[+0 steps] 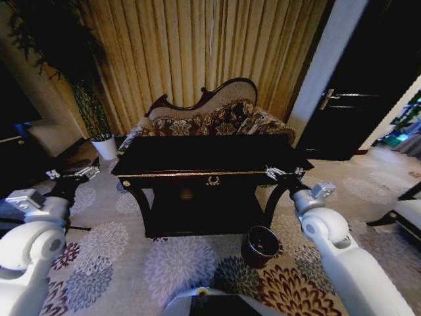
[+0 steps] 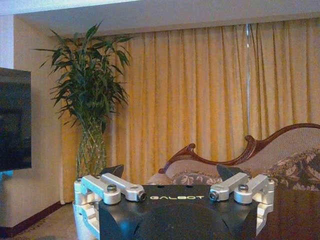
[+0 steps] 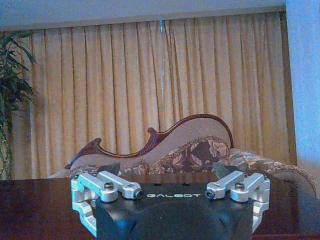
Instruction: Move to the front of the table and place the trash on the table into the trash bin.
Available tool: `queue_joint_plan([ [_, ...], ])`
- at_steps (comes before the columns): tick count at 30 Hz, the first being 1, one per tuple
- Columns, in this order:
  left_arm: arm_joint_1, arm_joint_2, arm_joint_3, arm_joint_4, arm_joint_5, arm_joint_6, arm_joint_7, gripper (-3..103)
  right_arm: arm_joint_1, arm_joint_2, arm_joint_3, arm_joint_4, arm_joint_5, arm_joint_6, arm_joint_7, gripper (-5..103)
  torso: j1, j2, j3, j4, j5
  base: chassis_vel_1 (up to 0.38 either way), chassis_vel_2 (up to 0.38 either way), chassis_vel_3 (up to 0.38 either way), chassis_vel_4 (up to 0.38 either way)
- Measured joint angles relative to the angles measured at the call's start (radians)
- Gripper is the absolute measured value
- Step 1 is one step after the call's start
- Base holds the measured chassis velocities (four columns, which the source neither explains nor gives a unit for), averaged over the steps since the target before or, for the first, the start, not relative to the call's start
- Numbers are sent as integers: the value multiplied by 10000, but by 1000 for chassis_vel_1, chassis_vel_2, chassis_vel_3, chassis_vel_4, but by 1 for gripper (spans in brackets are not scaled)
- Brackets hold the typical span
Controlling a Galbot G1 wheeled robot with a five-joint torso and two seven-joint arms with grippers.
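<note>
The dark glossy table with gold trim stands straight ahead, its top in shadow. The trash is out of view on that dark top. The small round trash bin stands on the carpet by the table's front right leg. My left gripper is held out left of the table's left end, open and empty. My right gripper hovers by the table's front right corner, above the bin, also open with nothing in it. The table top lies just beyond it.
A carved floral sofa sits behind the table against gold curtains. A tall plant in a white pot stands back left, a dark door back right. Low furniture juts in at the right edge. Floral carpet lies in front.
</note>
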Motion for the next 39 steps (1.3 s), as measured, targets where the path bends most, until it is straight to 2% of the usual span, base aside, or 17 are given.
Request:
queue_joint_plan([
  [17,-34,110,21,34,18,-333,184,100,-364,51,82,1,-203,-17,5,100,2,-1,2,0,0,19,-19,-17,23],
  [39,22,93,1,-81,-1,-408,352,100,-787,112,409,94,-323,106,-25,100,0,0,1,3,1,138,-148,-138,146],
])
